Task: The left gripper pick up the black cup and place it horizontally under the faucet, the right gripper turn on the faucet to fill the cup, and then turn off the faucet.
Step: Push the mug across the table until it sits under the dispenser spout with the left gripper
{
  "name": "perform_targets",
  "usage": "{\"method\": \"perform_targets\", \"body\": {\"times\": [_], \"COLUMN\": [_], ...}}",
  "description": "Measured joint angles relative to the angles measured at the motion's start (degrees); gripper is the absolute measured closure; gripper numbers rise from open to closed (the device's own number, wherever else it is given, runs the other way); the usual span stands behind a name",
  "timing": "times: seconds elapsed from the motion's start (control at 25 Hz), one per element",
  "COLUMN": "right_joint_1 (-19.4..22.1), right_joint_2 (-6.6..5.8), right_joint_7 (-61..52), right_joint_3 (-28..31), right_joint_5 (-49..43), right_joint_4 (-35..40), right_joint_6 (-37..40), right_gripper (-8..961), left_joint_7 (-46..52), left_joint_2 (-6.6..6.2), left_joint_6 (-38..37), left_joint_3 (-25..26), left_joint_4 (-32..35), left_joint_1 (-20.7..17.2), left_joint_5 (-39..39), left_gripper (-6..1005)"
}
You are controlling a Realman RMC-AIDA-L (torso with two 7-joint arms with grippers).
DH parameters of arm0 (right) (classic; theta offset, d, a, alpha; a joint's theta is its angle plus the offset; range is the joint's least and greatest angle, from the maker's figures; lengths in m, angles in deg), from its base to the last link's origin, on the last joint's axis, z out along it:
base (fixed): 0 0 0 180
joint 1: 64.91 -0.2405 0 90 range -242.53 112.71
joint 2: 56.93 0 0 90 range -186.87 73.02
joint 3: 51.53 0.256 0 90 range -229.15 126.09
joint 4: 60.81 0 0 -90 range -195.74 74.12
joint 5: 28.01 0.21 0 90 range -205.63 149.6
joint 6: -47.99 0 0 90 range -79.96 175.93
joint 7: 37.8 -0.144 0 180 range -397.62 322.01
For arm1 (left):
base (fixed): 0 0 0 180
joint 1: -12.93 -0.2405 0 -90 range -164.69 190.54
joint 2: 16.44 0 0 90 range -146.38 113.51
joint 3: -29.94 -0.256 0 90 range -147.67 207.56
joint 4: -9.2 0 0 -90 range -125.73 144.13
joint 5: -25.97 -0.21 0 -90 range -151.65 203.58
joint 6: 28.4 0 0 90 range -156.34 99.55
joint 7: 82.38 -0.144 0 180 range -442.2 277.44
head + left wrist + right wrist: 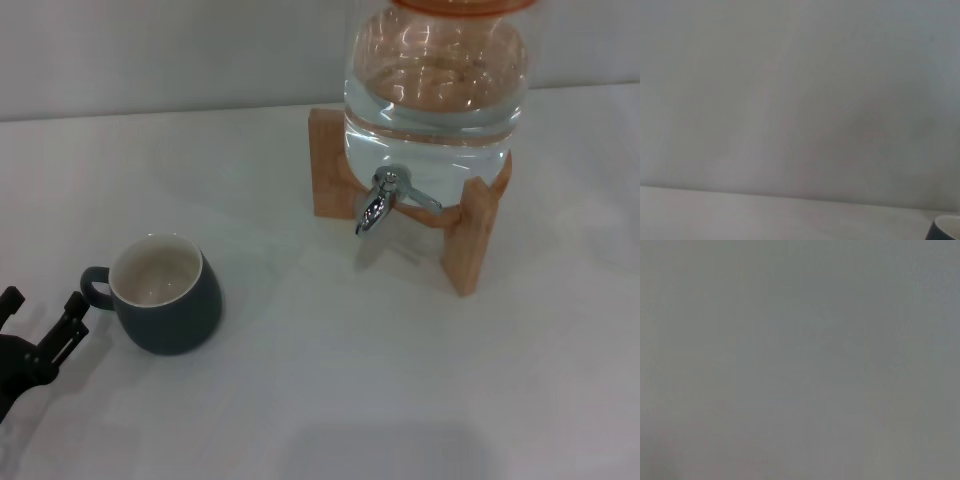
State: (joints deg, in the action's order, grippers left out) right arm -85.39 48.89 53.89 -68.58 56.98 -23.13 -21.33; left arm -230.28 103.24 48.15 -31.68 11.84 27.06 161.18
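White counter point(330, 400) carries everything. Large clear water jar point(435, 90), partly filled, sits in a wooden stand point(470, 235) toward the counter's far right, near the back edge. Black cup point(165, 295) stands upright near the left edge, cream inside, looks empty, loop handle pointing toward the left edge; only a sliver of it shows in the left wrist view. Left gripper point(42, 315) at the near-left corner, fingers spread apart, nothing between them, tips just beside the cup handle, not touching. Chrome faucet point(378, 203) sticks out of the jar's front, spout down, well apart from the cup. Right gripper not visible.
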Motion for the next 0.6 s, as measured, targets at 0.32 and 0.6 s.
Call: {"method": "perform_targets", "body": {"times": [0.32, 0.6], "right_joint_1": [0.41, 0.44], "right_joint_2": [0.03, 0.13], "right_joint_7": [0.04, 0.0], "right_joint_3": [0.0, 0.0], "right_joint_5": [0.0, 0.0], "right_joint_4": [-0.1, -0.06], "right_joint_6": [0.07, -0.09], "right_gripper": [111, 112], "left_joint_7": [0.03, -0.74], "left_joint_2": [-0.14, -0.19], "left_joint_6": [0.01, 0.01], "left_joint_3": [0.01, -0.09], "left_joint_4": [0.26, 0.08], "left_joint_1": [-0.2, -0.41], "left_joint_5": [1.52, 1.42], "left_gripper": [111, 111]}}
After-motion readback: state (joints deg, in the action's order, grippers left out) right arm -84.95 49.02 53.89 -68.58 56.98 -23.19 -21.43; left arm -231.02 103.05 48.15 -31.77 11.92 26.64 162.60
